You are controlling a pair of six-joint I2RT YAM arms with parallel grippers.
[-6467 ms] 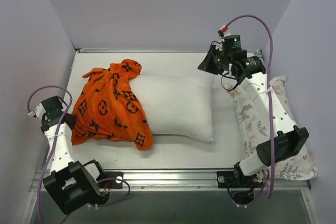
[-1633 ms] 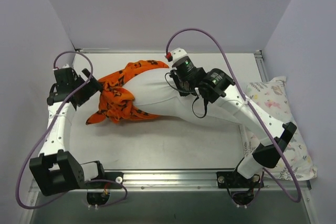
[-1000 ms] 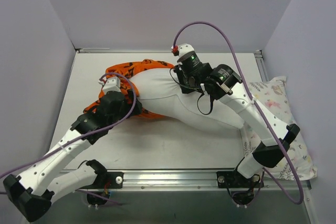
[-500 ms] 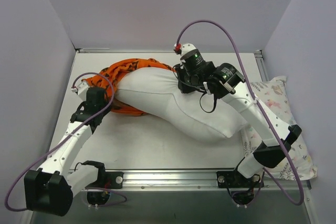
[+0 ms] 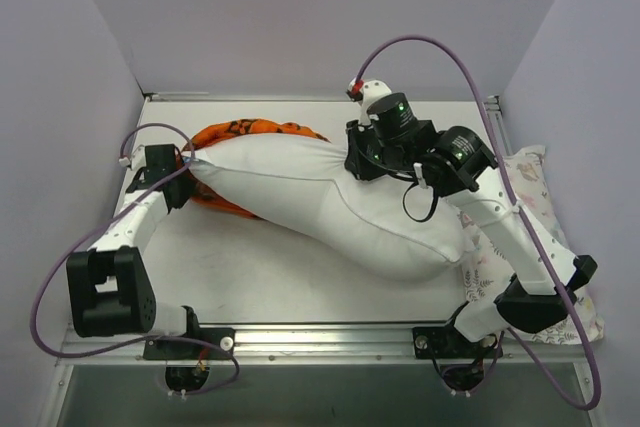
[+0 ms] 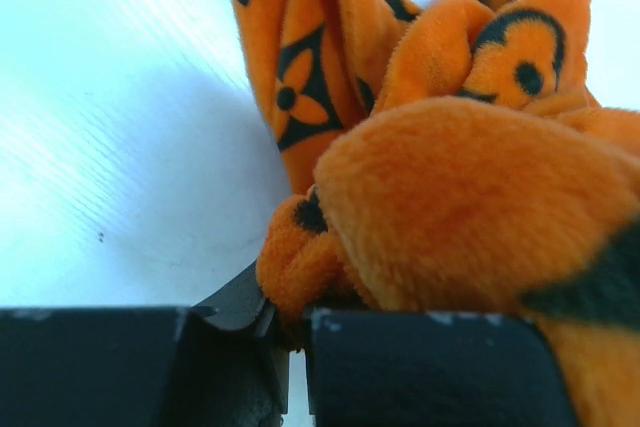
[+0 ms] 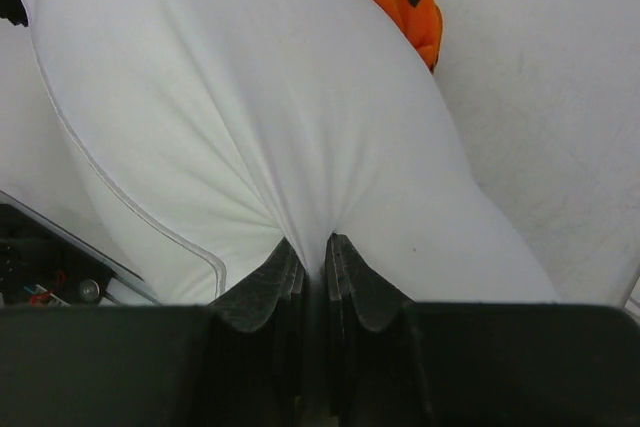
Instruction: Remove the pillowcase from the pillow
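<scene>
Recording plump white fabric pillow (image 5: 320, 209) lying along ten-to-four o'clock axis; bright orange monogram-print fabric pillowcase (image 5: 245, 131) bunching at ten o'clock end, clamped in left gripper (image 5: 183, 168) (nearer arm); pinching pillow's mid-length with right gripper (image 5: 355, 167).

Fleecy, plush cloth on the pillowcase (image 6: 470, 197) at the left gripper (image 6: 290, 319); smooth matt fabric on the pillow (image 7: 230, 97) at the right gripper (image 7: 312, 259), fingers (image 7: 258, 292) matt black plastic.
</scene>
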